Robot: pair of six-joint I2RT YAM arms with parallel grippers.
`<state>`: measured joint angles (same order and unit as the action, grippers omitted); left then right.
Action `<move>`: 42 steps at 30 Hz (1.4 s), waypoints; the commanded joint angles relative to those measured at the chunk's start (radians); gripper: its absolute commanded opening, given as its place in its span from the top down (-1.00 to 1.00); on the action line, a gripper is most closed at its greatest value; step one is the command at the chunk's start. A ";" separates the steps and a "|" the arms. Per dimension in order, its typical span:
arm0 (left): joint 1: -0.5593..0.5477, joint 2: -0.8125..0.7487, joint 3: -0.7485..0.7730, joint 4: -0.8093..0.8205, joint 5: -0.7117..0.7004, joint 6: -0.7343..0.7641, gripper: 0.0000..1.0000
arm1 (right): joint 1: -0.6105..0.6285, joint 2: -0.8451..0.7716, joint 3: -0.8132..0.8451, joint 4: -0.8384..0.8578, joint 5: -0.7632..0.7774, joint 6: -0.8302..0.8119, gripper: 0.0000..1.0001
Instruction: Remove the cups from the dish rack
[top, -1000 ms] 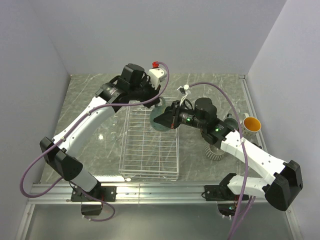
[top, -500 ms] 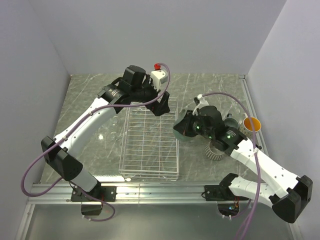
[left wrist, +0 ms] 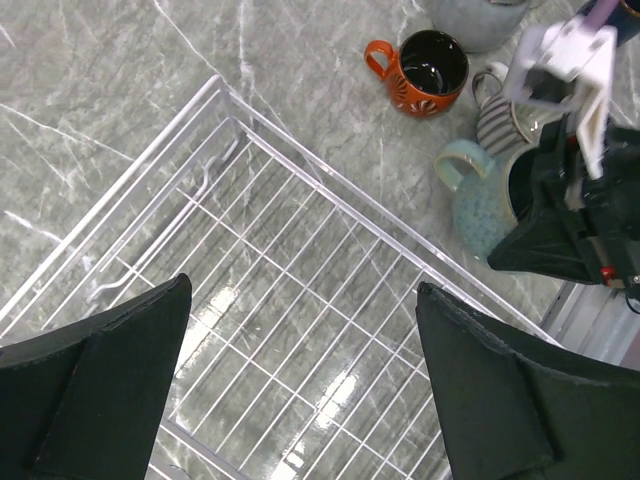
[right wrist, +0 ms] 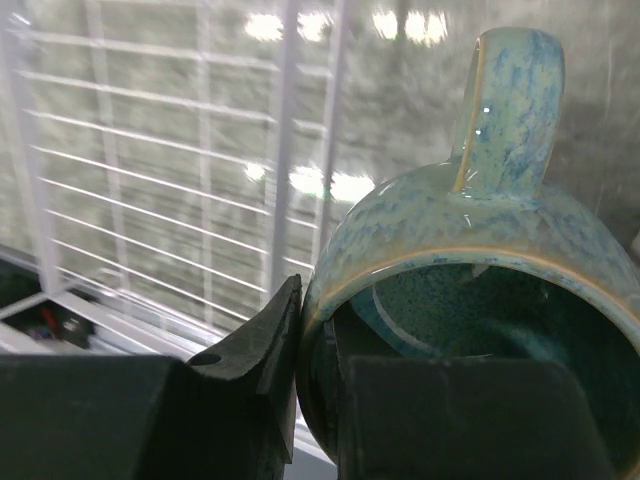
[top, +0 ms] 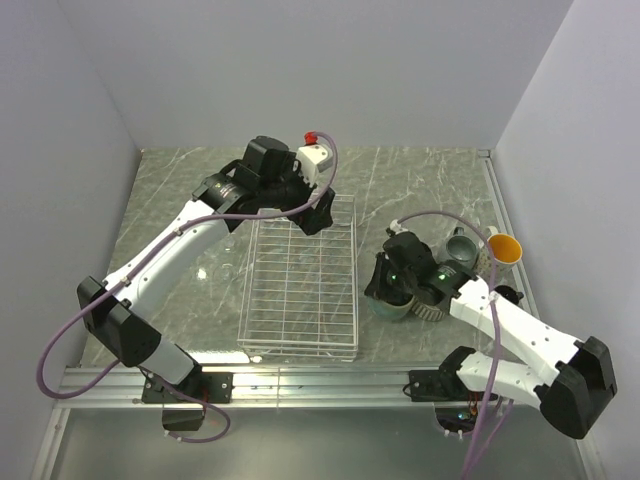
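Meanwhile, right gripper (right wrist: 315, 330) is pinching a grey-teal mug (right wrist: 470, 230) by its rim; left gripper (left wrist: 302, 290) is hanging wide open over the dish rack (left wrist: 330, 177).

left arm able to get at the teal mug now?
Probably not: the right gripper is shut on the teal mug, and that arm covers it from above. The left gripper hangs open over the dish rack.
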<state>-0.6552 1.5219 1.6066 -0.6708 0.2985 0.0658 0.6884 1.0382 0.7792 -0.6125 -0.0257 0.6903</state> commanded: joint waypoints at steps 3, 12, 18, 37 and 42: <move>-0.001 -0.045 -0.007 0.033 -0.019 0.014 -0.99 | -0.018 0.019 -0.023 0.117 -0.040 -0.020 1.00; -0.001 -0.043 -0.010 0.036 -0.016 0.014 -0.99 | -0.061 0.054 -0.119 0.211 -0.088 -0.058 1.00; -0.001 -0.042 -0.007 0.037 -0.019 0.014 -0.99 | -0.087 0.085 -0.132 0.208 -0.048 -0.077 1.00; -0.001 -0.031 -0.001 0.034 -0.021 0.022 -0.99 | -0.099 0.103 -0.097 0.169 -0.026 -0.087 0.15; -0.001 -0.031 0.010 0.028 -0.024 0.028 -0.99 | -0.099 0.047 -0.031 0.123 -0.036 -0.087 -0.07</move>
<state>-0.6552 1.5154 1.5929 -0.6621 0.2886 0.0711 0.5953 1.1461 0.6670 -0.4728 -0.0704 0.6094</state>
